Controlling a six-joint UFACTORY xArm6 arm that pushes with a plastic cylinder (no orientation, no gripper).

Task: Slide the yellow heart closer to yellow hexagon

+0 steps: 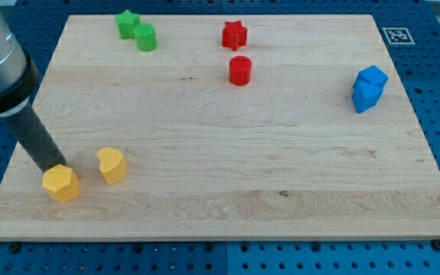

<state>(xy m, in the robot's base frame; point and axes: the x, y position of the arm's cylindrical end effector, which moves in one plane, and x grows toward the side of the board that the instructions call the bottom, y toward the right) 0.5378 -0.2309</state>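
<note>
two yellow blocks: yellow heart (111, 164) upright, beside yellow hexagon (60, 183) touching my tip (57, 166).

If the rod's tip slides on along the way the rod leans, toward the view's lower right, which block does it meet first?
My tip already sits at the yellow hexagon's upper edge, apparently touching, so it would meet that block first. The yellow heart lies beside it, toward the view's right, off that line.

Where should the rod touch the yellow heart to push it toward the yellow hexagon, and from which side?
Nothing can grip here, so push instead. Contact the yellow heart on its face toward the view's right and push toward the view's left, slightly downward, since the yellow hexagon lies close by on that side. My tip now sits at the hexagon's upper edge, so it must circle round the heart first.
</note>
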